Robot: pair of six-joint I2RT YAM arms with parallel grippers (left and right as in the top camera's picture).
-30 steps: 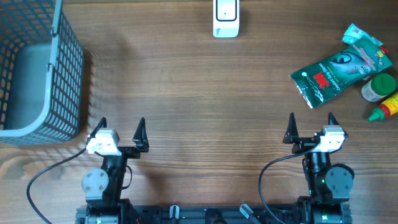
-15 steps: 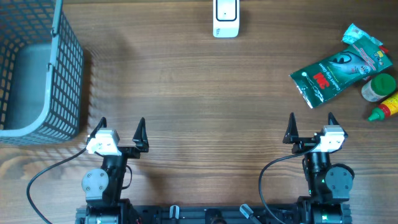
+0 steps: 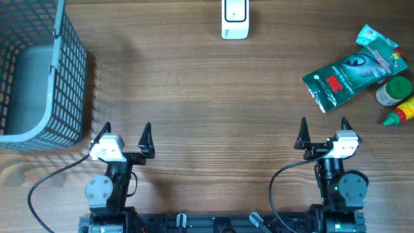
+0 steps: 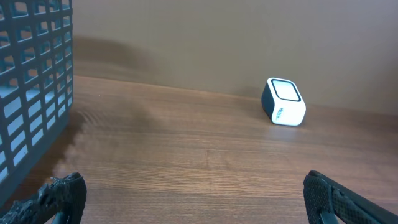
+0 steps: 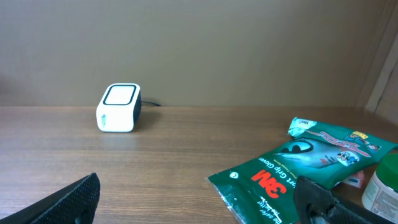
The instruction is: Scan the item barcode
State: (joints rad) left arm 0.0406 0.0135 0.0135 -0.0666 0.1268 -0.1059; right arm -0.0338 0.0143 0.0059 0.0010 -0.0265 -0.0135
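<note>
My left hand (image 3: 126, 127) and right hand (image 3: 323, 123) are both released wide and empty, at the worktop's (image 3: 207, 97) near edge. One scanner (image 3: 235, 18) sits far centre. One green packet (image 3: 349, 72), one jar (image 3: 394, 89) and one bottle (image 3: 402, 113) lie far right, and one basket (image 3: 65, 84) stands left. Nothing has moved since earlier.

Left fingers (image 3: 146, 137) and right fingers (image 3: 302, 134) apparently spread wide.

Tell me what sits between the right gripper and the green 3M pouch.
Nothing: only bare wooden table separates the right gripper from the green 3M pouch, clearest in the overhead view.
</note>
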